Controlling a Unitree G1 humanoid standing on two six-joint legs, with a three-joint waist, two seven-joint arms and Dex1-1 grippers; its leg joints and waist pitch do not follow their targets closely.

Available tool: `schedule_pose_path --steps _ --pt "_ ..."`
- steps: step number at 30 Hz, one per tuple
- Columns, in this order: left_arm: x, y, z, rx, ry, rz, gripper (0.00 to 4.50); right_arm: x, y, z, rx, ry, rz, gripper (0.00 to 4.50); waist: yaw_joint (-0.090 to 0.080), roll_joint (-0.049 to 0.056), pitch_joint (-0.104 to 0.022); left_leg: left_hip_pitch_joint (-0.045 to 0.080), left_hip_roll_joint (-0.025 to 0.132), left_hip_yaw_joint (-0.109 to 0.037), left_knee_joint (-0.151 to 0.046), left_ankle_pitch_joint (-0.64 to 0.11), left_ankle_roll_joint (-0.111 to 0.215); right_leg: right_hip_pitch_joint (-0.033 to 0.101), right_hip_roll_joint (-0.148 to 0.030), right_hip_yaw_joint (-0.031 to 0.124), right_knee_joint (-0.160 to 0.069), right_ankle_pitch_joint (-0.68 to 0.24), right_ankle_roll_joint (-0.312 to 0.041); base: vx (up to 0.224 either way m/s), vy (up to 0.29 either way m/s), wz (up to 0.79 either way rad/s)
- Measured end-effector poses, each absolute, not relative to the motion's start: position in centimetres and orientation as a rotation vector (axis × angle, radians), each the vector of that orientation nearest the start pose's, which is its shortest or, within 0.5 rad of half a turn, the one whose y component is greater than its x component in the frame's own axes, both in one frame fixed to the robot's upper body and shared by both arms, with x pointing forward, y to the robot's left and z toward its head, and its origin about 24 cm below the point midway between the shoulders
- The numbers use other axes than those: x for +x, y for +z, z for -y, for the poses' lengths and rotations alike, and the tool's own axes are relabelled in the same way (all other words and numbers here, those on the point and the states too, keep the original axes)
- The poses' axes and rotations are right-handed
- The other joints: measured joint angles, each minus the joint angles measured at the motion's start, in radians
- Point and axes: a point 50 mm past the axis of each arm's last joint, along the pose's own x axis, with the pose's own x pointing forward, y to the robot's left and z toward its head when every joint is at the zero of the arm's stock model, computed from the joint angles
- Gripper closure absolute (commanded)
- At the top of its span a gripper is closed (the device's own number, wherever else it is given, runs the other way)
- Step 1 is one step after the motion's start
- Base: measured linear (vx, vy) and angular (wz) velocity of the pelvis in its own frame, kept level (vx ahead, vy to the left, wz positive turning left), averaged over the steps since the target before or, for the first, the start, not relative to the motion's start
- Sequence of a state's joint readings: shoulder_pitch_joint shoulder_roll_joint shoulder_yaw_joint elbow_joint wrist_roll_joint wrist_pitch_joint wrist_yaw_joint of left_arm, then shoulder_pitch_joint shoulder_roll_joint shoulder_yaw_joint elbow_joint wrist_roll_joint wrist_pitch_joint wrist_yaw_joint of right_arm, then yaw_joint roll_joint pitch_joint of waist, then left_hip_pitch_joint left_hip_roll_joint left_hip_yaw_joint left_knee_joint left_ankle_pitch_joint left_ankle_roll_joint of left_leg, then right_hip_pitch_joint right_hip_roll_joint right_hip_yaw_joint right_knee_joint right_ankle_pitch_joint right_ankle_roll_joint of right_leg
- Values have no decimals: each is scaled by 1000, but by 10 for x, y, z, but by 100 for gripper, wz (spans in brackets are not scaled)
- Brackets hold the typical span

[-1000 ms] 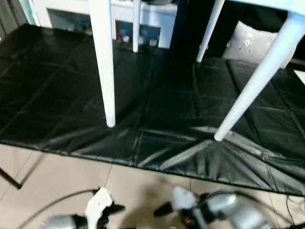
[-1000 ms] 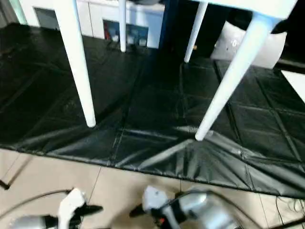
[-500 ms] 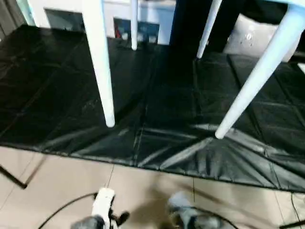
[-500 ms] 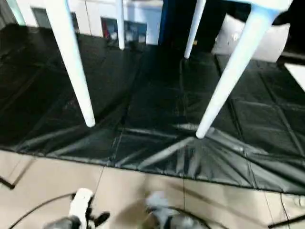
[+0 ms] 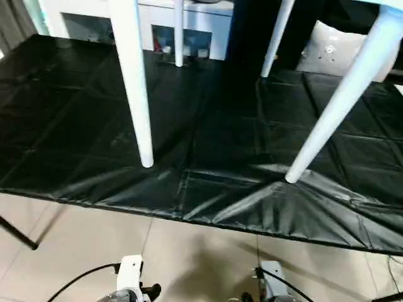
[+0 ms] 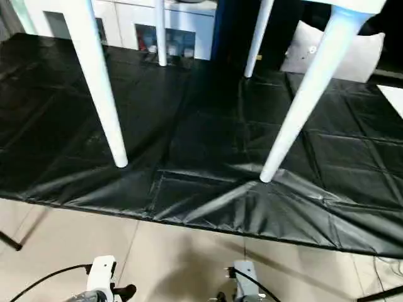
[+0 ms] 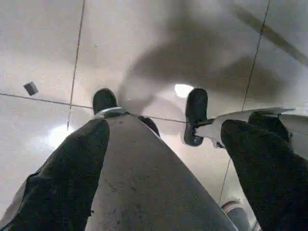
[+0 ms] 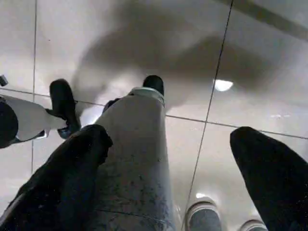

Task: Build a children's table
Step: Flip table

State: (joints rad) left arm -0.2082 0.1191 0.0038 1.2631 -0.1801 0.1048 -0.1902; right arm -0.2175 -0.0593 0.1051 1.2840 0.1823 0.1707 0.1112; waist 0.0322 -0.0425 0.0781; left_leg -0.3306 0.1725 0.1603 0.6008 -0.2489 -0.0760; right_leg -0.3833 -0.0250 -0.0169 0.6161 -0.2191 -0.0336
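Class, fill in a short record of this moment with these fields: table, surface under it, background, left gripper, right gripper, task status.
table: the children's table stands upright on four white legs, feet on the mat
surface under it: black mat, creased near the front edge, laid on a tiled floor
background: white cabinet behind the mat
left gripper: jaws wide apart, holding nothing, pointing down at the floor
right gripper: jaws wide apart, holding nothing, pointing down at the floor
task status: looks assembled

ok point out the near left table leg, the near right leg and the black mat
near left leg (image 5: pixel 137 94), left eye view, mid shaft
near right leg (image 5: pixel 330 116), left eye view, mid shaft
black mat (image 5: pixel 75 138), left eye view, bare left part
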Motion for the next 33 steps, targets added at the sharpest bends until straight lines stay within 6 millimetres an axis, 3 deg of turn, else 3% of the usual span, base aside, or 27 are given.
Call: schedule_pose_path --steps 9,33 --pt "156 -152 -178 -163 -26 -1140 35 147 -158 155 93 75 -1256 0 0 5 -4 0 0 1 0 0 0 0 0 0 0 0 0 0 0 0" --pt "156 -152 -178 -163 -26 -1141 35 147 -158 155 93 75 -1256 0 0 5 -5 0 0 2 -4 0 0 0 0 0 -4 0 0 0 0 0"
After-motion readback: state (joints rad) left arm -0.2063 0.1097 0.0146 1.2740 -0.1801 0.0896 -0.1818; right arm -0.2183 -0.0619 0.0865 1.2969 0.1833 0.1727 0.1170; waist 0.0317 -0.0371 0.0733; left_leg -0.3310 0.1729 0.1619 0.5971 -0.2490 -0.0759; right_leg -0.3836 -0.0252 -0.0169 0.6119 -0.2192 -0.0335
